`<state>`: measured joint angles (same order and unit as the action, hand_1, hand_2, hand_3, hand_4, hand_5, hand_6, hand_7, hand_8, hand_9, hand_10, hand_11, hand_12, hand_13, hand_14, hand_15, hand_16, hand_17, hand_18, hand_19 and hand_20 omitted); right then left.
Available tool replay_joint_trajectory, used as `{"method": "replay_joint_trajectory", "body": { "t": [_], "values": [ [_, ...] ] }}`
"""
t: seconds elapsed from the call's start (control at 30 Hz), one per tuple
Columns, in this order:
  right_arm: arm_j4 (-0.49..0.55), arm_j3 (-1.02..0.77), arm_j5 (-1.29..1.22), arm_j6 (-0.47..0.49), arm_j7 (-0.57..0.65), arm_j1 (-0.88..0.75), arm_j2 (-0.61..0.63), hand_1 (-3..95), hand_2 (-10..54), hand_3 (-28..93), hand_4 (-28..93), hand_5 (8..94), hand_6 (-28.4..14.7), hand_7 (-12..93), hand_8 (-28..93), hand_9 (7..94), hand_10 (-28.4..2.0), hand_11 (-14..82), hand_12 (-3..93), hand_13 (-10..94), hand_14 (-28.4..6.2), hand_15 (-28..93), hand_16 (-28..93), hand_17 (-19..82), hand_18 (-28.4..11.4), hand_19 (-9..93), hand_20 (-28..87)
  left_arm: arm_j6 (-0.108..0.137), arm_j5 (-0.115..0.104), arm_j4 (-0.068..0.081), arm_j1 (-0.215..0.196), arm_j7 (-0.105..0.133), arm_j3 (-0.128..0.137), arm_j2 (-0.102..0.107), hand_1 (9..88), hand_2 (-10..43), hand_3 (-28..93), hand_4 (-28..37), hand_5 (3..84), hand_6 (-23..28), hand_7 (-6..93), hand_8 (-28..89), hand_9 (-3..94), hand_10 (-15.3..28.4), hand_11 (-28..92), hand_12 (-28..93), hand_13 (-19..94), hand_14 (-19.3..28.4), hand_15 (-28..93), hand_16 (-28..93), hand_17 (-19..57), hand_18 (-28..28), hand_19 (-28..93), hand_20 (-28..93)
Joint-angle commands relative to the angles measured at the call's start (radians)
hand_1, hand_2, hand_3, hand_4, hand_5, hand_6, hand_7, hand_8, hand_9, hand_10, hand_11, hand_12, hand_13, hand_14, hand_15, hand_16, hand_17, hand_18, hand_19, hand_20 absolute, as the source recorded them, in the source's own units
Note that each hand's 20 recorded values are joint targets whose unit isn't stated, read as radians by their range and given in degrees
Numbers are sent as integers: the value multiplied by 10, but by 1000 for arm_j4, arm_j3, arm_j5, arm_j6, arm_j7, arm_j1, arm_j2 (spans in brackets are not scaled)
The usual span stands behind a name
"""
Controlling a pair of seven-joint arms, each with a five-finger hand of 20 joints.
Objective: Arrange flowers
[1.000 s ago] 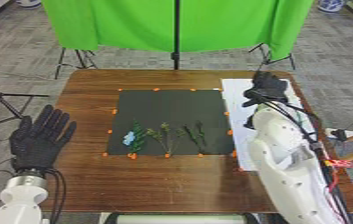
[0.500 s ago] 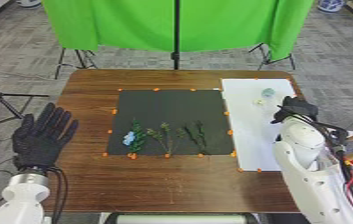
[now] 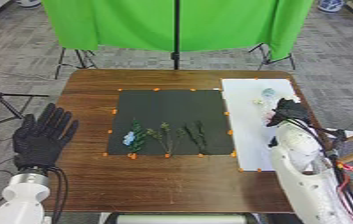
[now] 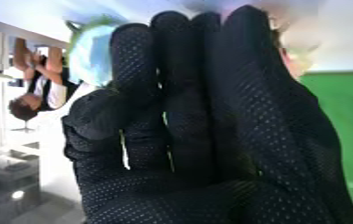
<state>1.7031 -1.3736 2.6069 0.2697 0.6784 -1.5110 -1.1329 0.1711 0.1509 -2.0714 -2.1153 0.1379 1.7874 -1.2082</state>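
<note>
In the head view, the right hand [image 3: 288, 111] is over the right edge of the white sheet [image 3: 251, 135], beside a pinkish flower [image 3: 268, 115]. A pale blue-green flower [image 3: 268, 92] and a small cream flower [image 3: 259, 101] lie farther up the sheet. The black mat [image 3: 168, 107] carries a blue flower [image 3: 129, 137] against a leafy green sprig [image 3: 138, 141], thin branching stems [image 3: 166, 136] and dark green stems [image 3: 196, 137]. Left of the mat, the left hand [image 3: 37, 140] is open. In the right wrist view, the right hand [image 4: 190, 125] has curled fingers, with a pale blue flower [image 4: 92, 55] behind them.
Orange tape pieces [image 3: 228, 132] mark the edges of the mat and sheet on the brown table [image 3: 172, 185]. A green cloth [image 3: 124, 25] hangs behind the table, with a dark upright pole in front of it.
The right hand first swung from the sheet's upper part toward its right edge, uncovering flowers there, then came slightly back left over the sheet. The left hand stays nearly still.
</note>
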Motion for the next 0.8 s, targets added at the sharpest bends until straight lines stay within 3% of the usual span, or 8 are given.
{"method": "replay_joint_trajectory", "body": {
  "t": [0.03, 0.27, 0.4, 0.6, 0.63, 0.7, 0.8],
  "values": [
    [38, 25, 33, -110, -22, -10, 20, 697, -95, 544, -283, 835, -23, 260, 48, 900, -119, 78, 391, 655, -91, 453, 425, 352, -244, 892, 452, 18, 8, 2, -11, -15, -4, -6, 293, 158, 742, -283, 460, 84, 172, -107, 411, 151, 267, 121, 315, 158, 453, -72, -53, 164, 416, 169],
    [108, 79, 34, -225, -66, 29, 21, 687, -95, 577, -283, 843, -28, 254, 49, 904, -121, 74, 393, 657, -90, 450, 430, 352, -244, 890, 449, 17, 4, -7, -30, -14, 6, -9, 292, 158, 743, -283, 461, 84, 171, -106, 411, 151, 268, 120, 314, 159, 456, -73, -53, 164, 417, 169],
    [75, 169, 31, -290, -118, 140, -52, 676, -95, 599, -283, 844, -28, 252, 50, 903, -121, 73, 392, 656, -92, 451, 431, 350, -243, 887, 446, 16, 1, -9, -36, -11, 9, -6, 291, 158, 742, -283, 460, 84, 171, -106, 412, 151, 269, 120, 315, 160, 457, -74, -53, 164, 417, 169],
    [-44, 321, 41, -256, -277, 315, -199, 661, -95, 622, -283, 837, -27, 260, 59, 902, -120, 74, 390, 654, -91, 455, 425, 351, -244, 885, 441, 9, 2, -3, -18, -19, -10, -2, 291, 158, 741, -283, 461, 84, 171, -106, 414, 152, 268, 120, 315, 162, 459, -75, -54, 165, 418, 169],
    [-69, 344, 34, -248, -310, 337, -221, 660, -95, 623, -283, 836, -26, 261, 60, 900, -118, 74, 390, 654, -91, 455, 424, 351, -244, 885, 440, 14, -9, -3, -19, -6, -17, 14, 291, 159, 740, -283, 461, 85, 171, -106, 414, 152, 268, 120, 315, 162, 459, -75, -54, 165, 418, 169],
    [-110, 398, 11, -219, -353, 377, -257, 655, -95, 631, -283, 829, -25, 268, 65, 893, -112, 75, 390, 653, -91, 454, 423, 350, -245, 885, 439, 12, -1, -8, -20, -8, -10, 7, 291, 159, 739, -283, 462, 86, 171, -105, 415, 154, 268, 121, 317, 165, 461, -74, -55, 166, 419, 169],
    [-171, 452, 42, -180, -423, 403, -316, 650, -95, 633, -283, 823, -26, 274, 65, 888, -110, 76, 389, 653, -90, 454, 421, 350, -245, 884, 438, 8, 1, 3, -5, -6, -18, 19, 291, 159, 738, -283, 462, 86, 170, -104, 418, 158, 264, 121, 318, 169, 463, -74, -55, 166, 420, 169]
  ]
}}
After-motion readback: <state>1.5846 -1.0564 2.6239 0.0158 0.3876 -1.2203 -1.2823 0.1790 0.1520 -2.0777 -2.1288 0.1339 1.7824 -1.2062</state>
